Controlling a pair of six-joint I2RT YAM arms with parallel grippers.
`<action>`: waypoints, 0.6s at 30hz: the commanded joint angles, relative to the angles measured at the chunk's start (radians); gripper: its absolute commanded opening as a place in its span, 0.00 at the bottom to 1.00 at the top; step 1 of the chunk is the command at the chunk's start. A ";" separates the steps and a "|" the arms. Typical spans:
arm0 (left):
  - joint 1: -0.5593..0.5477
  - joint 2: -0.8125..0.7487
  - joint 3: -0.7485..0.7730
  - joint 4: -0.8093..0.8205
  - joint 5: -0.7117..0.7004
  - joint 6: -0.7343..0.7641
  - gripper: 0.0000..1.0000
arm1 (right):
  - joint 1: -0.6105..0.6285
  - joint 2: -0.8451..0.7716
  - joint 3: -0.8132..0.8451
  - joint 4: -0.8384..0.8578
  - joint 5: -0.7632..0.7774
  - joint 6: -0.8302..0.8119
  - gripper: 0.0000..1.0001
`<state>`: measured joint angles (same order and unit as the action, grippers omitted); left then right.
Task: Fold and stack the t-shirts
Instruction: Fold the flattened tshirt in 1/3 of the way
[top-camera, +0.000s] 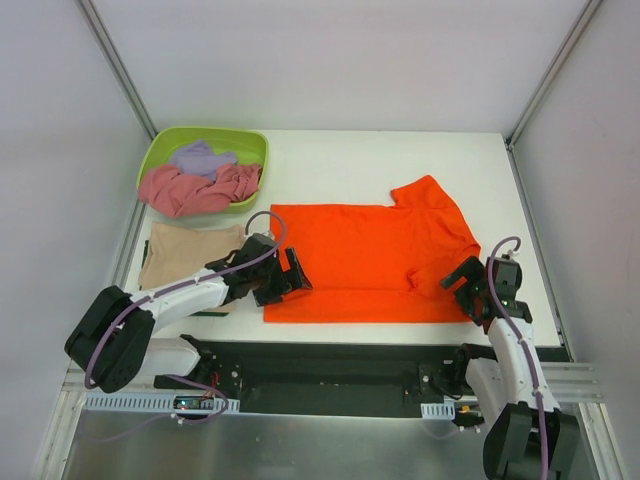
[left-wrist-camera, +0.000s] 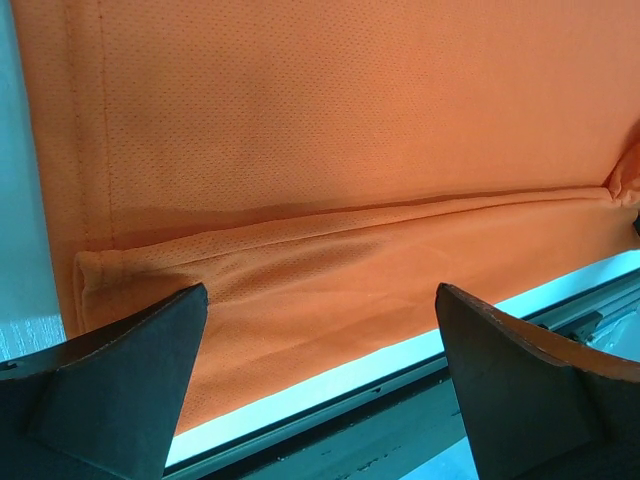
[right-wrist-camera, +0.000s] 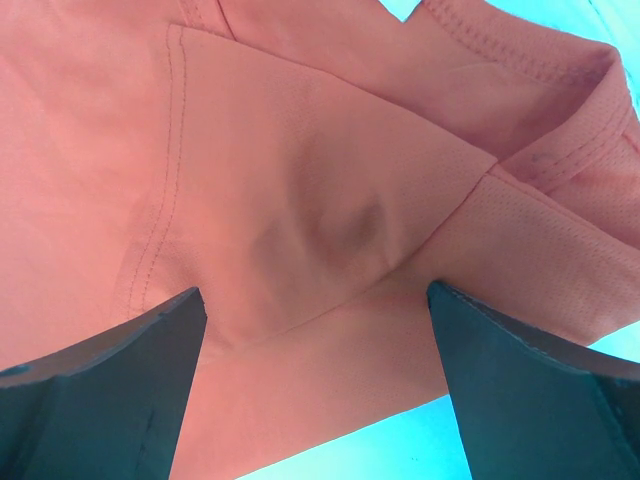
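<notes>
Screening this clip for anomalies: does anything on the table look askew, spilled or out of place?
Nothing damaged. The dusty pink t-shirt spills over the near rim of the green tub; the orange t-shirt lies flat with one sleeve sticking out at its far right corner.

Bright, even light from above fills the top view; the white counter looks almost washed out, shadows soft. Up close the orange t-shirt shows crisp weave, the dark fingers blur in front, and the counter's near edge tints cyan.
</notes>
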<state>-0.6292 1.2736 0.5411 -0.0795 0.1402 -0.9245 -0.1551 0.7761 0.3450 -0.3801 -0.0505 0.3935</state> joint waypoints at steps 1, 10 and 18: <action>-0.007 0.000 -0.049 -0.137 -0.070 0.003 0.99 | -0.011 -0.076 -0.049 -0.180 0.014 0.028 0.96; -0.015 0.010 -0.036 -0.138 -0.085 0.019 0.99 | -0.012 -0.308 -0.083 -0.262 0.044 0.137 0.96; -0.033 -0.071 -0.047 -0.154 -0.083 0.016 0.99 | -0.012 -0.302 -0.041 -0.289 0.109 0.097 0.96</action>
<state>-0.6518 1.2339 0.5316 -0.1162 0.1036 -0.9287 -0.1589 0.4549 0.2764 -0.5888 0.0025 0.4980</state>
